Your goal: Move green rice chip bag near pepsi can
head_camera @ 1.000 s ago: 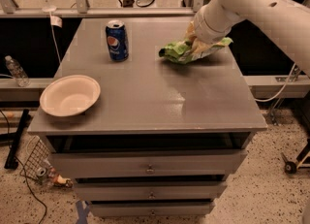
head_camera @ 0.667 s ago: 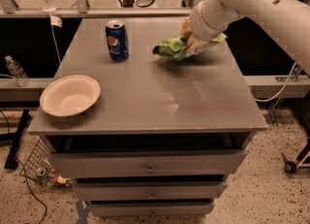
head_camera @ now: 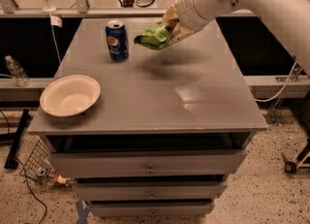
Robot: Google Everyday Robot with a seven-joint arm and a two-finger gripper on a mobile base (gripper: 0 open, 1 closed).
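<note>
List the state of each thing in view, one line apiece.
pepsi can: upright on the table, far left part
green rice chip bag: gripped, in the air, right of the can, not touching it
hand: shut on the bag, above the table's far side
bowl: upright, empty, at the front left edge
drawers: shut

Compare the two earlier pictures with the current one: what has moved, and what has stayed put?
The gripper, shut on the green rice chip bag, has carried it leftward in the view toward the pepsi can; the bag now hangs above the table, just right of the can. Nothing was let go. The can, white bowl and plastic bottle stayed put.
</note>
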